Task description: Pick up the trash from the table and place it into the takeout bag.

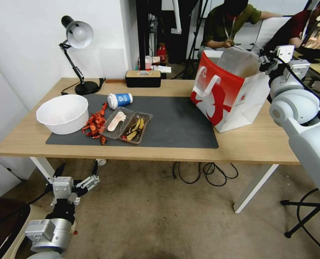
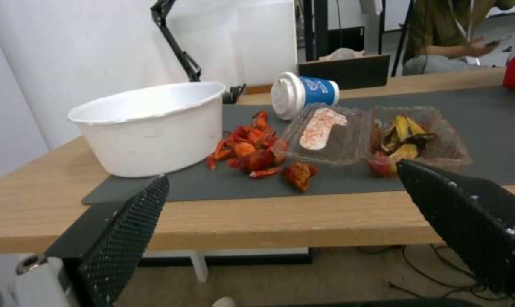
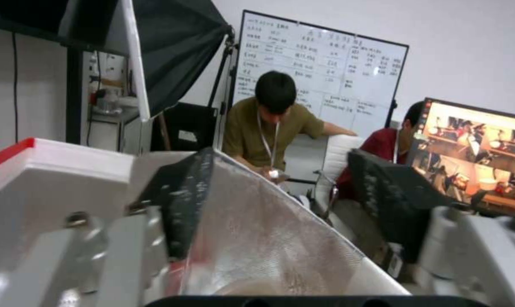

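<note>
- Left gripper [image 1: 77,172] low in front of the wide light-wood table [image 1: 260,144], below its near edge; black fingers [image 2: 120,238] spread, holding nothing.
- Right gripper [image 3: 280,213] at the open top of the red-and-white paper takeout bag [image 1: 228,100]; fingers apart, one inside the silvery lining.
- Bag stands on the table's right side.
- Blue-sleeved white coffee cup [image 1: 119,100] lies on its side on the dark grey mat [image 1: 181,126], beside a clear plastic clamshell tray [image 1: 126,125], red shell scraps [image 1: 95,124] and a white round bowl [image 1: 63,113].

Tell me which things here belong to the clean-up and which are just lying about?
Job:
- coffee cup
- white bowl
- red scraps
- clear tray
- takeout bag
- right end effector, over the bag

Lying about:
- desk lamp
- tissue box
- floor cables
</note>
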Controlling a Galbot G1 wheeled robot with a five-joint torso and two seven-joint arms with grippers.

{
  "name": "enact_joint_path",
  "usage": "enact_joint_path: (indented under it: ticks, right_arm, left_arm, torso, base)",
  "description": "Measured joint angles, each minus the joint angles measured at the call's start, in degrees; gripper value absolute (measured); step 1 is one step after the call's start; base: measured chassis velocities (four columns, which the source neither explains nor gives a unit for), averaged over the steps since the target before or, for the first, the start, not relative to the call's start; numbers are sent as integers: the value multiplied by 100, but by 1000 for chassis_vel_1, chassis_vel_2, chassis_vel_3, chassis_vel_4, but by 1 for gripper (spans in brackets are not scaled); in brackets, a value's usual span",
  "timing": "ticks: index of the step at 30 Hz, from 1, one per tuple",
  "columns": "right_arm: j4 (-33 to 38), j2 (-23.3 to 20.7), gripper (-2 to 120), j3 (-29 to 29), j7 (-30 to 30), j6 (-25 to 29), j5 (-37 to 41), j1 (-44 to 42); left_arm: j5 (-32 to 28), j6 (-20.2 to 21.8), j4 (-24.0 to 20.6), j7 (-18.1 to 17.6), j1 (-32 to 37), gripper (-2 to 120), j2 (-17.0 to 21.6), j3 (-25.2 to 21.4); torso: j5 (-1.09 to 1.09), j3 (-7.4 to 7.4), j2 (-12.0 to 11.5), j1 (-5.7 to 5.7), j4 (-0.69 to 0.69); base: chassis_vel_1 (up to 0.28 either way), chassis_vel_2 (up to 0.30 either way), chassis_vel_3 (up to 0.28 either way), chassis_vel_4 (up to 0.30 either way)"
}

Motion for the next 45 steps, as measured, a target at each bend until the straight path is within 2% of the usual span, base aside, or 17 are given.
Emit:
enact_joint_path:
  ticks: [3, 4, 7, 8, 11, 12, 15, 18, 19, 21, 22, 24, 25, 29, 31, 39, 45]
  right_arm:
    - [26, 3, 78, 7, -99, 160, 13, -23]
    - [26, 3, 78, 7, -99, 160, 13, -23]
    - [279, -46, 93, 118, -466, 739, 186, -210]
    - [279, -46, 93, 118, -466, 739, 186, -210]
    - [840, -161, 100, 339, -1161, 1620, 451, -775]
    - [840, -161, 100, 339, -1161, 1620, 451, -775]
    - [1349, -223, 100, 615, -1476, 2007, 574, -1354]
    - [2068, -140, 100, 1446, -2000, 2477, 518, -2635]
    - [2068, -140, 100, 1446, -2000, 2477, 518, -2635]
    - [2303, 24, 100, 1837, -2292, 2808, 329, -3542]
    - [2303, 24, 100, 1837, -2292, 2808, 329, -3542]
    - [2478, 379, 100, 2226, -2644, 3266, 30, -4607]
    - [2478, 379, 100, 2226, -2644, 3266, 30, -4607]
    - [2491, 873, 100, 2463, -3062, 3804, -371, -5795]
    - [2337, 1183, 100, 2479, -3174, 4322, -731, -6461]
    - [1721, 1702, 100, 2340, -3092, 5032, -1310, -7146]
    - [1546, 1880, 100, 2149, -2895, 5047, -1348, -7326]
  left_arm:
    - [-23, 3, -2, 2, -2, 100, 6, -20]
    - [-23, 3, -2, 2, -2, 100, 6, -20]
    - [-53, 5, -25, 2, -6, 100, 31, -49]
    - [-53, 5, -25, 2, -6, 100, 31, -49]
    - [-80, 7, -45, 2, -19, 100, 49, -67]
    - [-80, 7, -45, 2, -19, 100, 49, -67]
    - [-109, 9, -55, 2, -31, 100, 61, -82]
    - [-154, 9, -73, 2, -38, 100, 83, -93]
    - [-154, 9, -73, 2, -38, 100, 83, -93]
    - [-165, 9, -82, 2, -40, 100, 105, -95]
    - [-165, 9, -82, 2, -40, 100, 105, -95]
    - [-197, 10, -91, 0, -56, 100, 138, -95]
    - [-197, 10, -91, 0, -56, 100, 138, -95]
    - [-251, 13, -96, -1, -64, 100, 187, -96]
    - [-276, 15, -101, -3, -65, 100, 220, -95]
    - [-329, 21, -111, -11, -90, 100, 293, -63]
    - [-389, 43, -110, -21, -121, 100, 357, -67]
  torso:
    - [1, 0, 0, 0, 0]
    - [1, 0, 0, 0, 0]
    - [0, 0, 0, 0, 1]
    - [0, 0, 0, 0, 1]
    - [0, 0, 0, 0, 1]
    - [0, 0, 0, 0, 1]
    - [0, -1, 0, -1, 0]
    - [-2, -1, 1, -1, 0]
    - [-2, -1, 1, -1, 0]
    - [3, -1, 0, -1, -1]
    - [3, -1, 0, -1, -1]
    - [-1, -2, 1, -1, -1]
    - [-1, -2, 1, -1, -1]
    - [0, -1, 1, -1, -2]
    - [0, -1, 1, -1, -2]
    - [0, -1, 1, -1, 1]
    - [0, -1, 1, -1, 1]
  base:
    - [0, 0, 0, 0]
    - [0, 0, 0, 0]
    - [0, 0, 0, 0]
    - [0, 0, 0, 0]
    - [0, 0, 0, 0]
    - [0, 0, 0, 0]
    - [0, 0, 0, 0]
    - [0, 0, 0, 0]
    - [0, 0, 0, 0]
    - [0, 0, 0, 0]
    - [0, 0, 0, 0]
    - [0, 0, 0, 0]
    - [0, 0, 0, 0]
    - [0, 0, 0, 0]
    - [0, 0, 0, 0]
    - [0, 0, 0, 0]
    - [0, 0, 0, 0]
